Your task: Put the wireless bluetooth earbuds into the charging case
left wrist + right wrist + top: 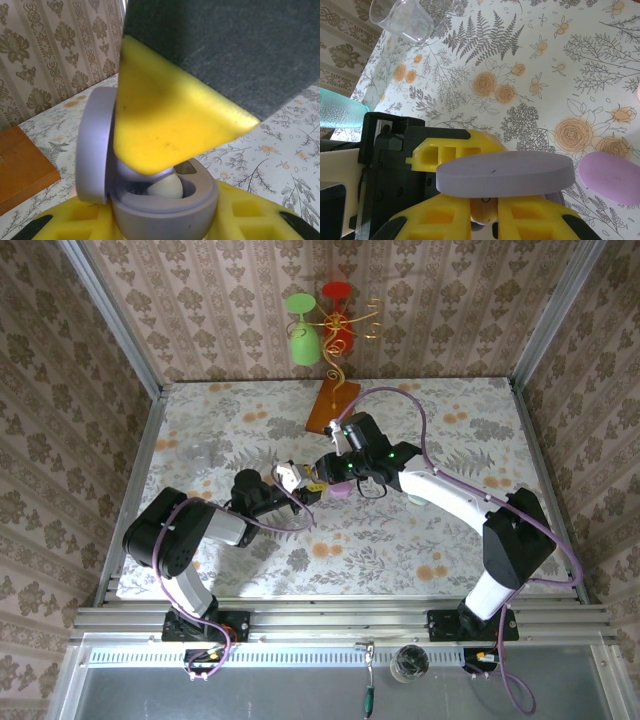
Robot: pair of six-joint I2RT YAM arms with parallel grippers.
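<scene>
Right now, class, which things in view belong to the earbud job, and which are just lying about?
Job: open lavender charging case; cream earbud at its opening.
Lying about: closed purple case; clear cup; wooden block; green glass; red glass.

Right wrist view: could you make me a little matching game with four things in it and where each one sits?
Things:
1. clear cup
2. lavender lid
3. earbud
4. pink-purple case

Places:
A. lying on the tablecloth, at the picture's right edge
B. between the fingers of the right gripper
C. top left corner of the picture
D. open, just above the earbud in the picture

Pairs: 1-C, 2-D, 3-B, 4-A
</scene>
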